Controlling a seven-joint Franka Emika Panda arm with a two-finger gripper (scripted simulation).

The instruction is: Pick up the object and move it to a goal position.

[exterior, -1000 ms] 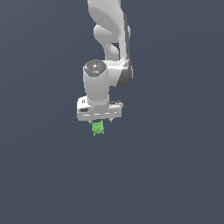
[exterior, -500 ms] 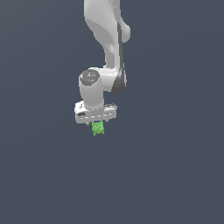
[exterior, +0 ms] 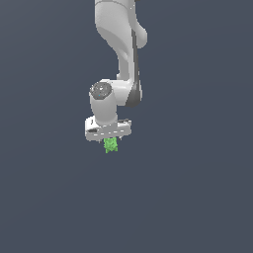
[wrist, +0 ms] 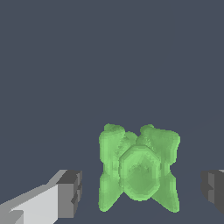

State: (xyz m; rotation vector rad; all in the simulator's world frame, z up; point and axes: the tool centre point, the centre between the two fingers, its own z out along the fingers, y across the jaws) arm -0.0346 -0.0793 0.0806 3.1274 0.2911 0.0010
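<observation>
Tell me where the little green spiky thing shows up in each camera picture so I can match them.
Exterior view: the green object sits a little left of centre, just under the white gripper at the arm's lower end.
Wrist view: the same object fills the lower middle, with a gap showing between it and each dark finger pad.
Shared landmark: the gripper's fingers, which flank the object in both views.

Object [exterior: 110,145] [wrist: 139,173]: bright green, uniform, no pattern. Gripper [exterior: 109,143]: white body; fingertips [wrist: 70,194] dark grey. Arm [exterior: 120,47]: white with a dark grey seam. Background: plain slate grey.
</observation>
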